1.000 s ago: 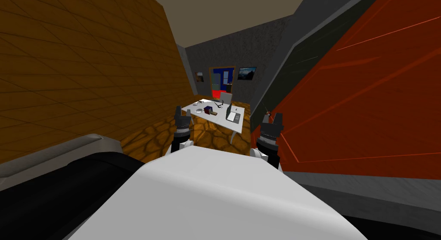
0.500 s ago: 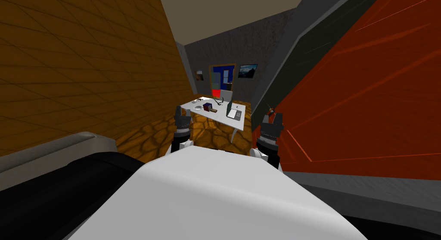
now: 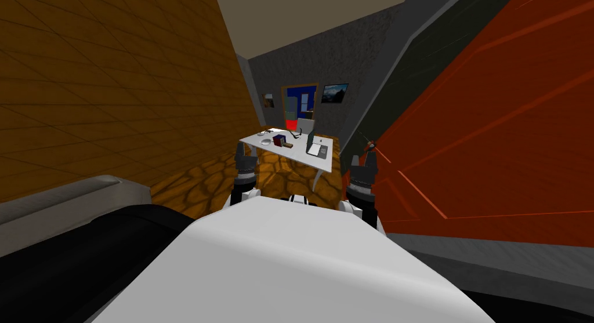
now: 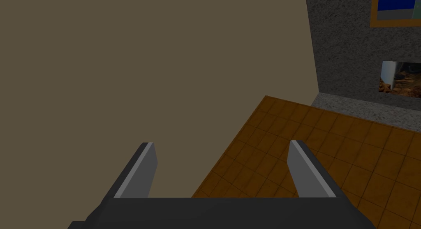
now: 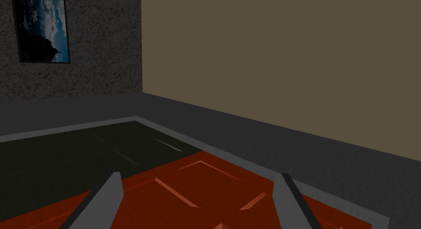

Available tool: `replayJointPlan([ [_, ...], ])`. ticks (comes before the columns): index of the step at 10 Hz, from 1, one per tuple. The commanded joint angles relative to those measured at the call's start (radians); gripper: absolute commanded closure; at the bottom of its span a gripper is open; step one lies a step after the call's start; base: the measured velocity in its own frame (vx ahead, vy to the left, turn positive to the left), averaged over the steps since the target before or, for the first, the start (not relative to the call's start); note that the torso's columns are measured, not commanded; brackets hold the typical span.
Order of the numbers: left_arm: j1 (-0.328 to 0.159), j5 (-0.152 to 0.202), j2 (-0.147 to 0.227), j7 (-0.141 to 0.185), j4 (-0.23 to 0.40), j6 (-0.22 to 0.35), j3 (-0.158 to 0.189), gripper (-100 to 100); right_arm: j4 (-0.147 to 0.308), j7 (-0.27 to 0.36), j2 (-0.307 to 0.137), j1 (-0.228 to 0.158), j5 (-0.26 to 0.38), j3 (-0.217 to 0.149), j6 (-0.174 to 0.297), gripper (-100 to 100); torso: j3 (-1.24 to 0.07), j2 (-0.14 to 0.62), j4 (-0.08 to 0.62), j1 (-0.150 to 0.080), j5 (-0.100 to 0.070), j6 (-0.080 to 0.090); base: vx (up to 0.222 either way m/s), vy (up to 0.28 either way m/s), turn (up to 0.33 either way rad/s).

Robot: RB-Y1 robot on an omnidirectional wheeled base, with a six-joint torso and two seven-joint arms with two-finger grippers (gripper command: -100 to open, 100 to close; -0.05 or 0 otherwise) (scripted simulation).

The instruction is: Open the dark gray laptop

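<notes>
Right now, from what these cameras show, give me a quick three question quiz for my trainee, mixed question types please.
1. True or false: the left pincer is shut on something.
2. Pick one: the laptop sits on A) the floor, B) the white table, C) a shelf.
3. Fill in the blank: the wall beside the right pincer is coloured ___.

Key: 1 false, its fingers stand apart with nothing between them. 2 B. 3 dark grey.
</notes>
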Motion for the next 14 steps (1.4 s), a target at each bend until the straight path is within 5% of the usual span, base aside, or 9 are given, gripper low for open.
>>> replayJointPlan([
  [1, 0.0, 0.0, 0.0, 0.0, 0.0, 0.0, 0.0, 0, 0.016, 0.025, -0.058, -0.003, 0.025, -0.015, 0.034, -100, -0.001, 0.001, 0.001, -0.001, 0.0, 0.0, 0.061, 0.087, 0.013],
  [7, 0.0, 0.0, 0.0, 0.0, 0.0, 0.0, 0.0, 0, 0.075, 0.118, -0.145, -0.019, 0.124, -0.072, 0.157, -100, -0.002, 0.0, 0.001, -0.001, 0.0, 0.0, 0.085, 0.13, 0.016],
  [14, 0.0, 0.0, 0.0, 0.0, 0.0, 0.0, 0.0, 0, 0.146, 0.243, -0.195, -0.039, 0.255, -0.148, 0.315, -100, 0.0, 0.003, 0.002, -0.002, -0.001, 0.0, 0.083, 0.148, 0.019],
])
